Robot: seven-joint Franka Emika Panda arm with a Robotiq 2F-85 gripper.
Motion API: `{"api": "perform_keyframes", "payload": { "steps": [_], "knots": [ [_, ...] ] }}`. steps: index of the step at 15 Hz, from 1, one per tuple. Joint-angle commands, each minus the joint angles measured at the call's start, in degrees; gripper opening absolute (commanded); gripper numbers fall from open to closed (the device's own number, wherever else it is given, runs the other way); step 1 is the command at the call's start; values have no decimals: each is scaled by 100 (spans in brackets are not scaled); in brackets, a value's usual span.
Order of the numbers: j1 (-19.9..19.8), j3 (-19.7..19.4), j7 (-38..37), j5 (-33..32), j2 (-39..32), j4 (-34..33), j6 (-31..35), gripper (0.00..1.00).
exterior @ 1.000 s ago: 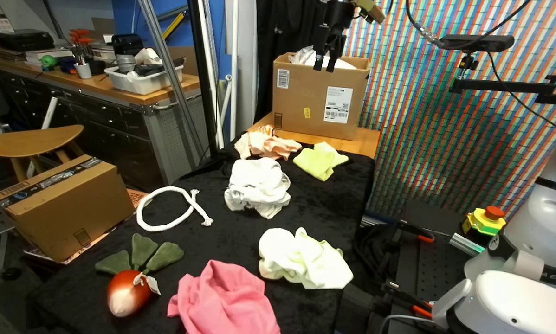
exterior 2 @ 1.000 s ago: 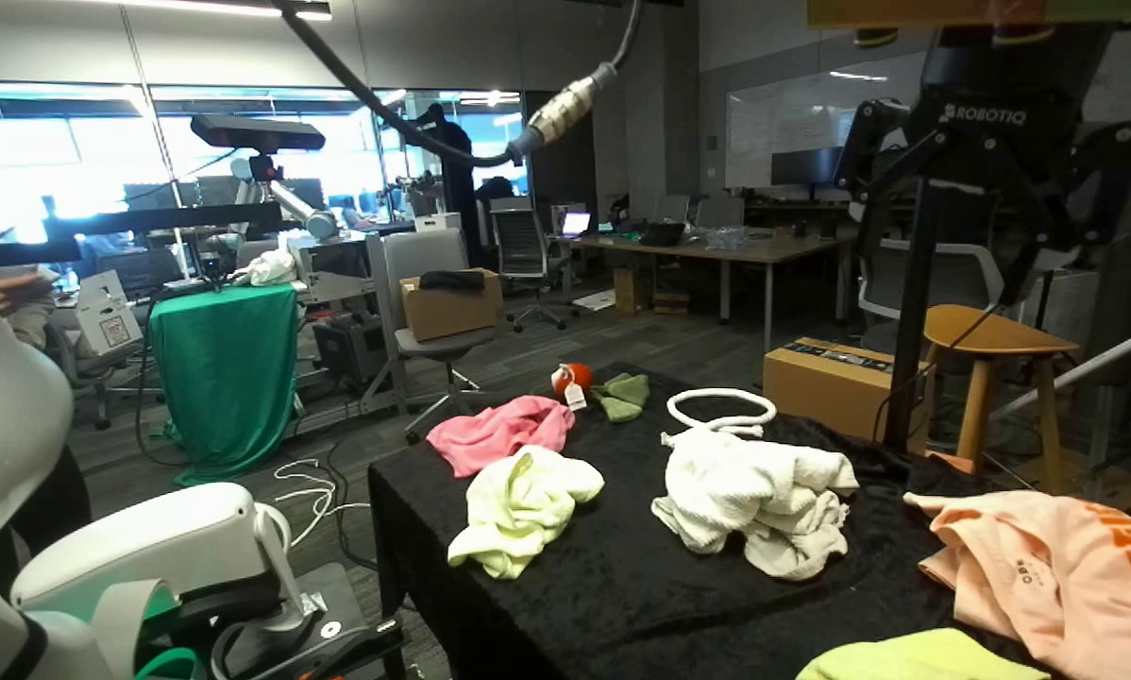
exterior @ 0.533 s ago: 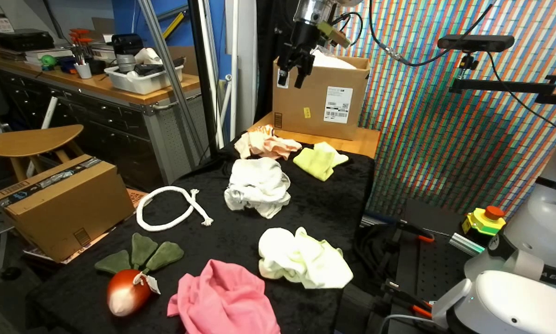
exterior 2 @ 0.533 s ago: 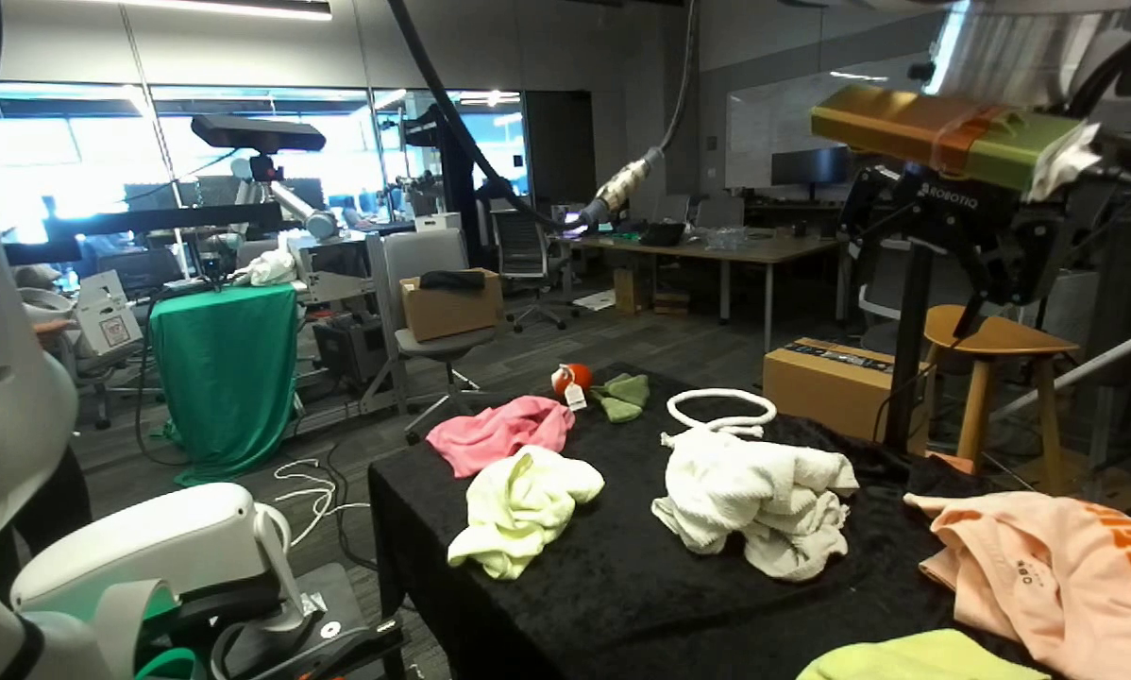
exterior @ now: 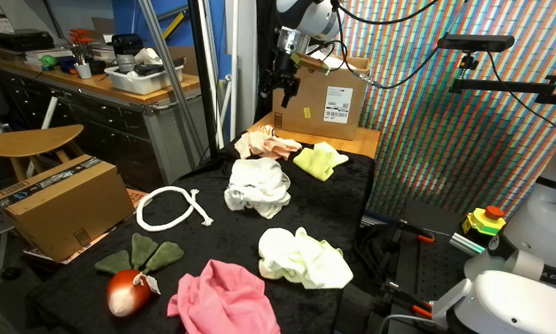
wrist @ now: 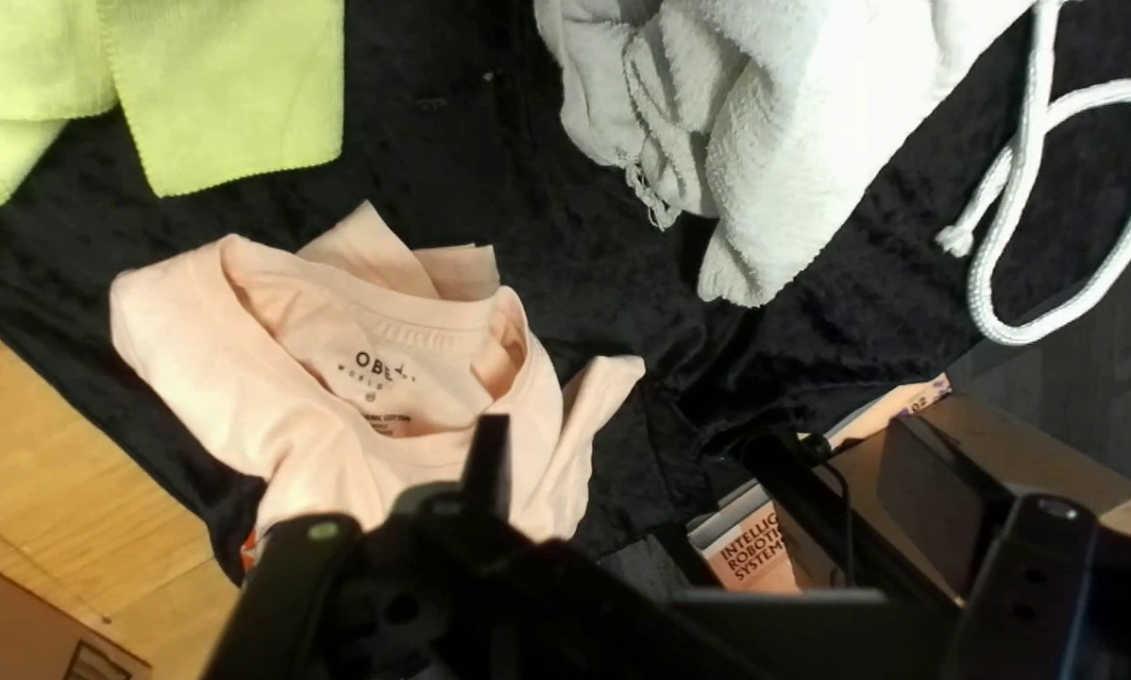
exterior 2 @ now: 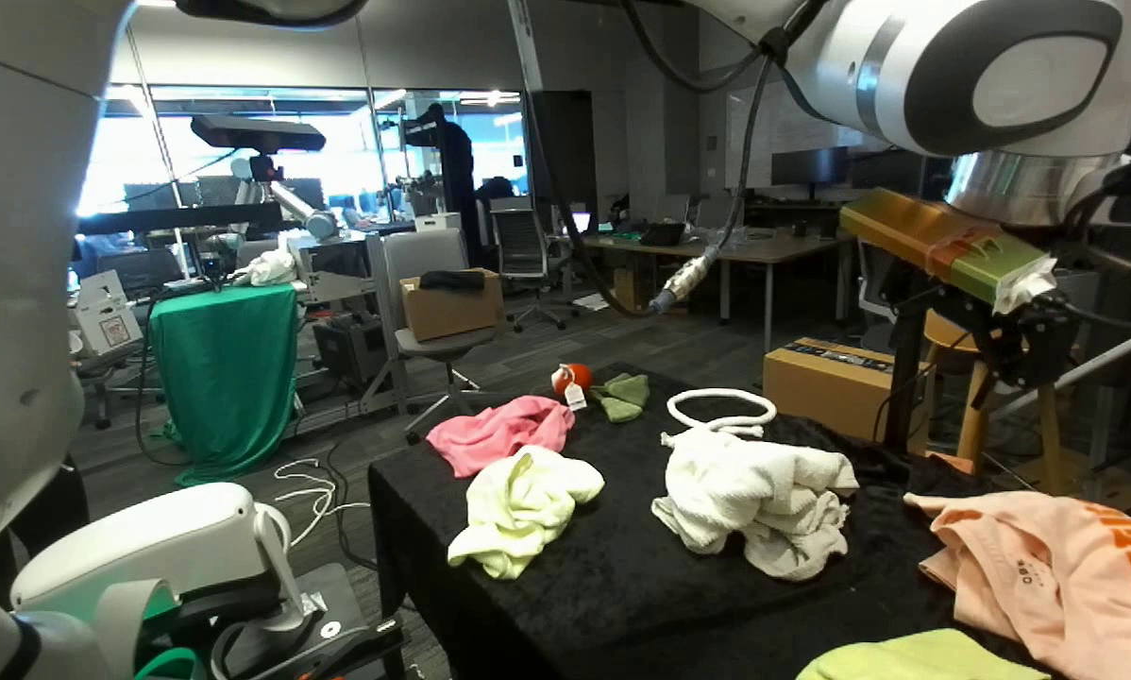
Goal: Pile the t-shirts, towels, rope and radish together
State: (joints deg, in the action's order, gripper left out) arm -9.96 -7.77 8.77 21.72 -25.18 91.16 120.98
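One peach t-shirt [wrist: 438, 387] is the nearest of the task's things to the gripper [exterior: 274, 99], and probably it is the one to be taken next. It looks like thin cotton, so it should be light, limp and not fragile. A push will likely only bend it, and a pinch on a flat part could slip off. A good place to take hold seems to be the collar [wrist: 429, 310], where the cloth stands up enough to be pinched.

The fingers [wrist: 487, 467] are spread apart and carry nothing. The peach t-shirt lies below them, with air between; in the wrist view one fingertip covers a small part of the cloth, close to the collar. Farther out from the fingers are the yellow towel [wrist: 226, 104] and the white towel [wrist: 783, 123]; both look thicker, so they should give more grip at a fold. The rope [wrist: 1031, 151] lies to the side of the fingers, near the white towel; it should bend easily and is best pinched across one strand.

The pale green cloth [exterior: 301, 264], the pink cloth [exterior: 227, 299] and the radish [exterior: 127, 294] lie well away from the fingers. The radish looks like a stuffed toy, perhaps with slippery skin, so its leaves [exterior: 142, 250] may be the safer hold.
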Motion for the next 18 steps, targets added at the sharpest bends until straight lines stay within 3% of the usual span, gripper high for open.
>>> {"api": "perform_keyframes", "payload": {
  "steps": [1, 13, 18],
  "knots": [
    [-168, 188, -411, 3, -523, -535, 98, 100],
    [-55, 79, -1584, -570, -1369, -465, 1450, 100],
    [-35, 61, -1858, -826, -1715, -579, 1535, 100]
  ]
}}
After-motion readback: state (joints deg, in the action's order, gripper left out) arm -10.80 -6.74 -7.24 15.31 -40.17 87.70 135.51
